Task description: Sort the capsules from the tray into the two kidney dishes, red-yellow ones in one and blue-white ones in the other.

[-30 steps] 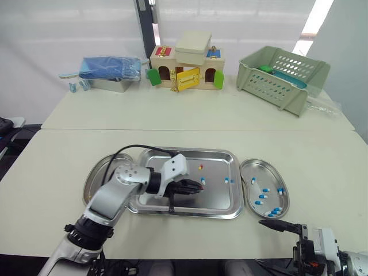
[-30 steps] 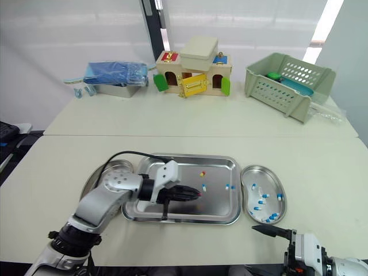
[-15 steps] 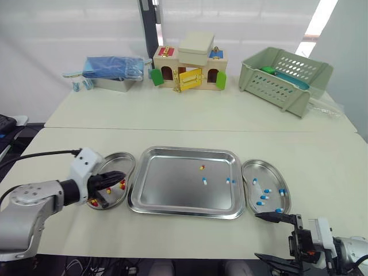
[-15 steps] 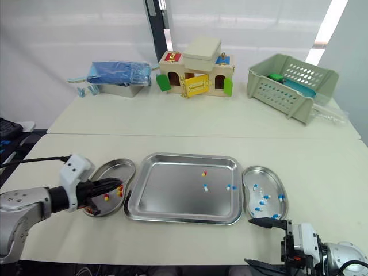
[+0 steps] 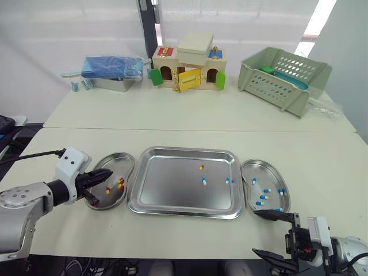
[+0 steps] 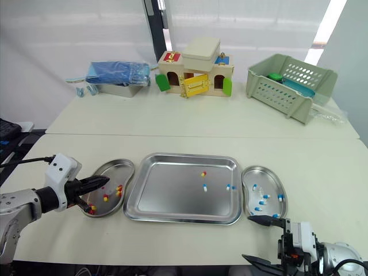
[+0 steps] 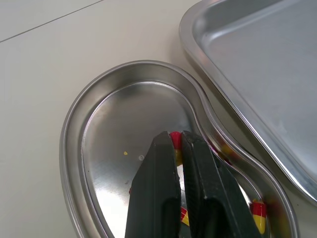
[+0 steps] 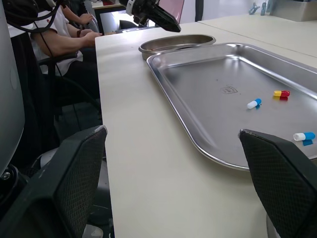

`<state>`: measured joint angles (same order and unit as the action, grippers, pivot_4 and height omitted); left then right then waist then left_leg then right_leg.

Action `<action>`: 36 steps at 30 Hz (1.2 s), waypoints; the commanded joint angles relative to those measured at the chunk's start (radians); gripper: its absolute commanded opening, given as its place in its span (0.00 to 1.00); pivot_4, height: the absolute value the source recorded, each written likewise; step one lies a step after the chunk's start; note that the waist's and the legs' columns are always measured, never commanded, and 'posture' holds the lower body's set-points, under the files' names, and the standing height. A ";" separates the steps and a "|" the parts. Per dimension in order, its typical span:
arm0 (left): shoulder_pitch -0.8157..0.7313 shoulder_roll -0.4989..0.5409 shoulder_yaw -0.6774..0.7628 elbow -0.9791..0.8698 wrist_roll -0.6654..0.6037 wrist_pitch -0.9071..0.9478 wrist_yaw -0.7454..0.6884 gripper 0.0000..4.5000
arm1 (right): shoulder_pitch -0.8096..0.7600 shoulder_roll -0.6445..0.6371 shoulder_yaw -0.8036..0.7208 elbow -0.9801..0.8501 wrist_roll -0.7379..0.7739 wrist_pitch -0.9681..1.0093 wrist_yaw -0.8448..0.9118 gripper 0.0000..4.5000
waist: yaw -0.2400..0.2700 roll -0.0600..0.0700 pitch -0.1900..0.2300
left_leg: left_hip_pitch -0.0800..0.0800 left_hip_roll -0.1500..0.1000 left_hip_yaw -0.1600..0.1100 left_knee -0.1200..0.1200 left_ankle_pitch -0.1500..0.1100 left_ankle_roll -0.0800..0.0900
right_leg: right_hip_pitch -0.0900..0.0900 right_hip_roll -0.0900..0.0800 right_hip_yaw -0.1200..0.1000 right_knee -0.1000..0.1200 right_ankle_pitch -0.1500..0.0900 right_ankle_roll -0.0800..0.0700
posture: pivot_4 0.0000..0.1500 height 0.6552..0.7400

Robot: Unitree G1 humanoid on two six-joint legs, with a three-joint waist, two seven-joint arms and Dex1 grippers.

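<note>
Left pincer (image 7: 174,135) over left kidney dish (image 5: 115,160) of red-yellow capsules (image 5: 121,183); we cannot tell its grip. Right pincer (image 5: 256,232) released above the surface (image 5: 322,172), near right kidney dish (image 5: 248,172). Tray (image 5: 184,198) holds three loose capsules (image 5: 203,180).

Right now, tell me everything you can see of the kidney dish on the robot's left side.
The left kidney dish is shiny bare metal, bean-shaped with a raised rolled rim. It lies flat on the cream table, close beside the left edge of the tray, with its inward curve facing it. Several red-yellow capsules lie in its near half; the far half is bare. The left end effector hovers above it.
</note>
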<state>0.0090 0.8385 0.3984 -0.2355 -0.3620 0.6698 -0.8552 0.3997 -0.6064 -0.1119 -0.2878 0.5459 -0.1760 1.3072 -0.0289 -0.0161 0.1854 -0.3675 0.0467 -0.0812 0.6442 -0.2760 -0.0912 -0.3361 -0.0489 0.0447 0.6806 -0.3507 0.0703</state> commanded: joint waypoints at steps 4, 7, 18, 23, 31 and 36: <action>-0.014 0.026 -0.008 0.007 0.003 -0.016 0.004 0.00 | -0.001 0.003 -0.005 -0.008 0.020 -0.024 0.003 1.00 | 0.000 0.000 0.000 | 0.000 0.000 0.000 0.000 0.000 0.000 | 0.000 0.000 0.000 0.000 0.000 0.000 | 1.00 1.00; -0.017 0.026 -0.012 0.006 0.001 -0.011 0.003 0.00 | -0.003 0.003 -0.004 -0.007 0.021 -0.025 0.004 1.00 | 0.000 0.000 0.000 | 0.000 0.000 0.000 0.000 0.000 0.000 | 0.000 0.000 0.000 0.000 0.000 0.000 | 1.00 1.00; -0.013 0.049 -0.021 0.003 -0.003 0.021 0.003 0.66 | -0.004 -0.001 -0.004 -0.010 0.022 -0.022 0.004 1.00 | 0.000 0.000 0.000 | 0.000 0.000 0.000 0.000 0.000 0.000 | 0.000 0.000 0.000 0.000 0.000 0.000 | 1.00 1.00; -0.016 0.050 -0.021 0.004 -0.006 0.022 0.001 0.99 | 0.003 -0.003 -0.008 -0.017 0.025 -0.015 -0.001 1.00 | 0.000 0.000 0.000 | 0.000 0.000 0.000 0.000 0.000 0.000 | 0.000 0.000 0.000 0.000 0.000 0.000 | 1.00 1.00; 0.001 0.066 0.092 0.010 -0.078 0.064 -0.029 0.99 | 0.011 -0.033 -0.116 -0.037 0.095 0.046 -0.058 1.00 | 0.000 0.000 0.000 | 0.000 0.000 0.000 0.000 0.000 0.000 | 0.000 0.000 0.000 0.000 0.000 0.000 | 1.00 1.00; 0.072 0.118 0.258 0.119 -0.077 -0.048 -0.108 0.99 | 0.016 -0.140 -0.290 -0.045 0.162 0.175 -0.110 1.00 | -0.003 0.000 0.000 | 0.000 0.000 0.000 -0.001 0.000 0.000 | 0.000 0.000 0.000 0.000 0.000 0.000 | 1.00 1.00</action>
<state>0.0632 0.9265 0.5706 -0.1522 -0.4438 0.6757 -0.9330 0.4207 -0.7155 -0.3178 -0.3112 0.6639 -0.0427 1.2177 -0.0322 -0.0157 0.1859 -0.3672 0.0468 -0.0807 0.6432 -0.2760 -0.0912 -0.3366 -0.0489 0.0453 0.6806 -0.3507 0.0702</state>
